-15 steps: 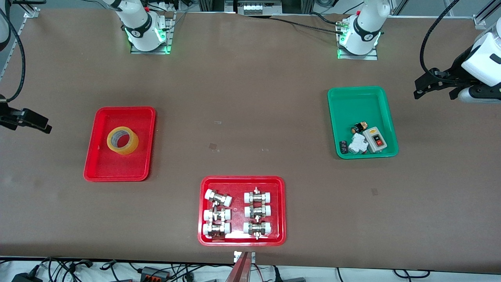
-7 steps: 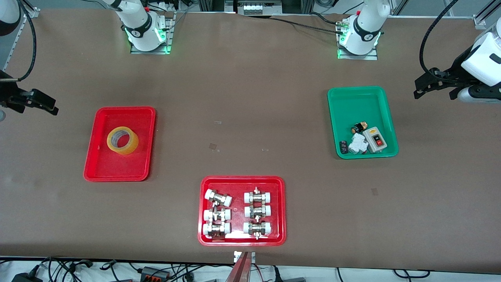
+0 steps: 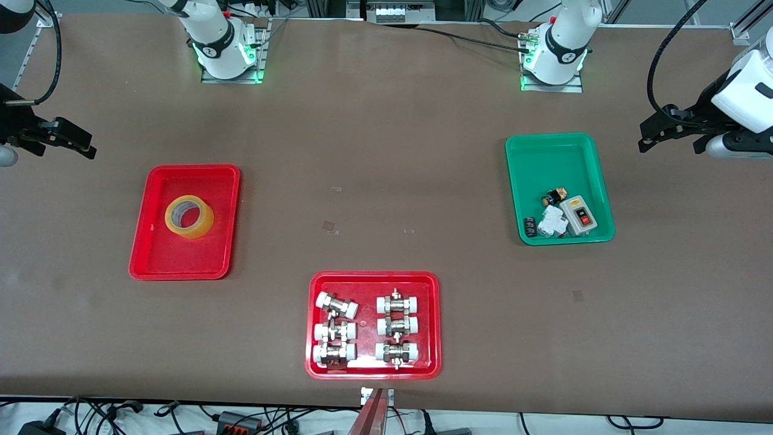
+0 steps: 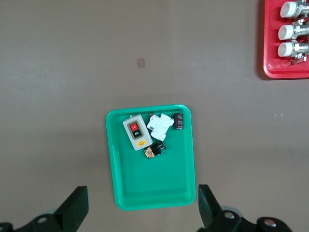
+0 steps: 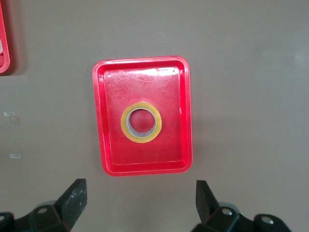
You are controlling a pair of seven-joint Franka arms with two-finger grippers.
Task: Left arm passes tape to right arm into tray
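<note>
Below right gripper (image 5: 136, 205), fingers apart, tape (image 3: 189, 216) flat in tray (image 3: 158, 260), left gripper (image 4: 140, 208) apart over green tray (image 4: 150, 193)

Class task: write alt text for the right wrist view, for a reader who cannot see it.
Seen from straight above, the tape lies flat in the middle of the tray, which rests on the table. The right gripper hangs high above the tray with its jaws wide open, holding nothing.
</note>
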